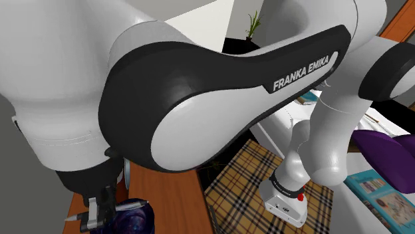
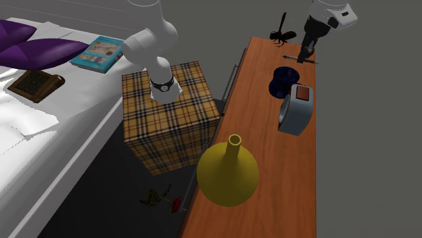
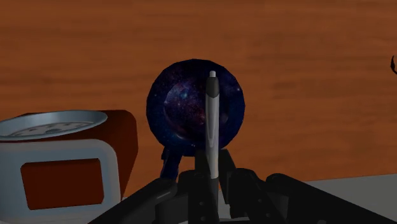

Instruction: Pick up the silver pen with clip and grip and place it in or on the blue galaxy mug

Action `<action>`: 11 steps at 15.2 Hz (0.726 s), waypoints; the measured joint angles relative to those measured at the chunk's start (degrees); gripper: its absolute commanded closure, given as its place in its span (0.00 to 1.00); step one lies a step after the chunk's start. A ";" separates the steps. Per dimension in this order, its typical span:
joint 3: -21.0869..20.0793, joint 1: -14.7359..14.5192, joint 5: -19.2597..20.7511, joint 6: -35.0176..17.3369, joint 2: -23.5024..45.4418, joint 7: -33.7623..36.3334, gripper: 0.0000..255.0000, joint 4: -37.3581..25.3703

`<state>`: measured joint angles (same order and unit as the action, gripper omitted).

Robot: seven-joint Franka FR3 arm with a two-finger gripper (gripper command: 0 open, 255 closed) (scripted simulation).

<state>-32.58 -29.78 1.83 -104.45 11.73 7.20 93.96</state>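
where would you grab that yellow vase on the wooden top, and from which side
Take the yellow vase by its slim neck, coming in level from the side. It stands upright; the round body looks too wide for the jaws, while the neck is narrow.

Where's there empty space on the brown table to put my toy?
The table is bare beside the yellow vase, and between the vase and the grey-and-red gadget. The far end is crowded: gadget, blue mug, and the gripper holding the pen.
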 measured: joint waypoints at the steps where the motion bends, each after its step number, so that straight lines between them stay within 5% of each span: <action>1: -0.02 -0.17 0.21 -0.57 0.36 0.25 1.00 0.26; 11: 0.23 -0.22 0.92 -7.76 1.53 0.45 1.00 6.46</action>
<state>-32.35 -29.99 2.75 -112.21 13.26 7.66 100.42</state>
